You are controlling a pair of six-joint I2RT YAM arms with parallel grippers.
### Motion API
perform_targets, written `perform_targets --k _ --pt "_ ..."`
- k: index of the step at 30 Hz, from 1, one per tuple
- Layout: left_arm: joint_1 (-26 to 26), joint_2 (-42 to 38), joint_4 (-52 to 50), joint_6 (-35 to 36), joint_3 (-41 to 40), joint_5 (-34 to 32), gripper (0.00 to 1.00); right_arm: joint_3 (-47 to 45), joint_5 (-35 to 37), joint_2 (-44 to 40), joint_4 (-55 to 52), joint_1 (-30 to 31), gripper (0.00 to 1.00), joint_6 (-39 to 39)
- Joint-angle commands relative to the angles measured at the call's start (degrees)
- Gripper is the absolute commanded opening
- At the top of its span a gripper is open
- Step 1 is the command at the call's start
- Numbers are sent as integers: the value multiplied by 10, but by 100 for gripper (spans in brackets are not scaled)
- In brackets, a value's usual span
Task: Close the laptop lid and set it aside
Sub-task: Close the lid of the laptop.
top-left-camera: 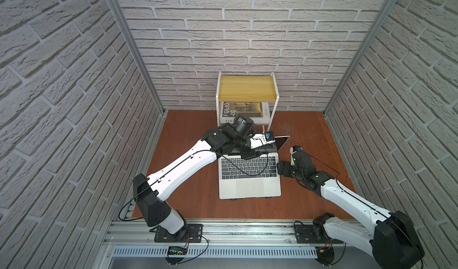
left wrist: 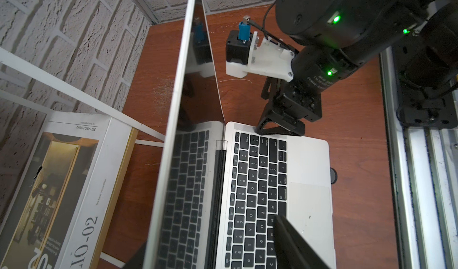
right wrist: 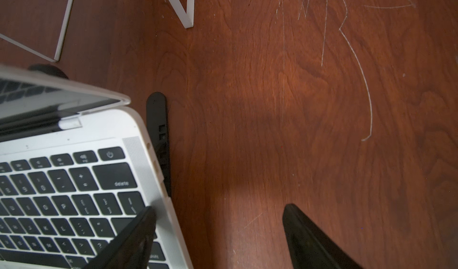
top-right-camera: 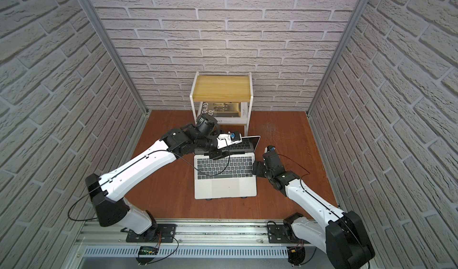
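The silver laptop (top-left-camera: 250, 181) (top-right-camera: 225, 186) sits open in the middle of the wooden table. Its lid (top-left-camera: 281, 142) (left wrist: 173, 131) stands raised, and the black screen mirrors the keys. My left gripper (left wrist: 208, 238) is open and straddles the lid's top edge. One of its fingers (left wrist: 285, 233) hangs over the keyboard, and the other is behind the lid. My right gripper (right wrist: 219, 208) (top-left-camera: 282, 168) is open at the laptop's right edge. One finger (right wrist: 138, 230) is above the keys, the other over bare table. Neither gripper holds anything.
A white-framed shelf with a yellow wooden top (top-left-camera: 247, 86) stands against the back wall just behind the laptop. The "FOLIO-02" book (left wrist: 62, 181) lies on its lower level. A black stand arm (right wrist: 158, 131) shows under the laptop's right side. Brick walls enclose three sides.
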Motion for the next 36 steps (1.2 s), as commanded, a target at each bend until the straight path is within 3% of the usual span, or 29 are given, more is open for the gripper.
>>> perform_targets --k 1,8,12,20,23,28,36 --pt "-24 36 -55 -45 -49 26 67 9 24 3 -11 -5 84 9" --pt "-28 22 -42 -71 -82 10 74 14 25 -17 -35 -5 84 9" --pt "-39 11 -39 -78 -90 6 80 41 38 -65 -107 -5 84 13" --pt "-68 13 -41 -85 -89 -23 81 158 129 -199 -289 -5 84 -5" --pt "-78 14 -37 -90 -93 -30 80 221 119 -221 -316 -5 83 -33" --pt "-93 11 -24 -98 -108 -32 80 348 88 -187 -368 -4 83 -75" --pt "-101 -1 4 -117 -146 -32 81 459 11 -72 -374 20 80 -102"
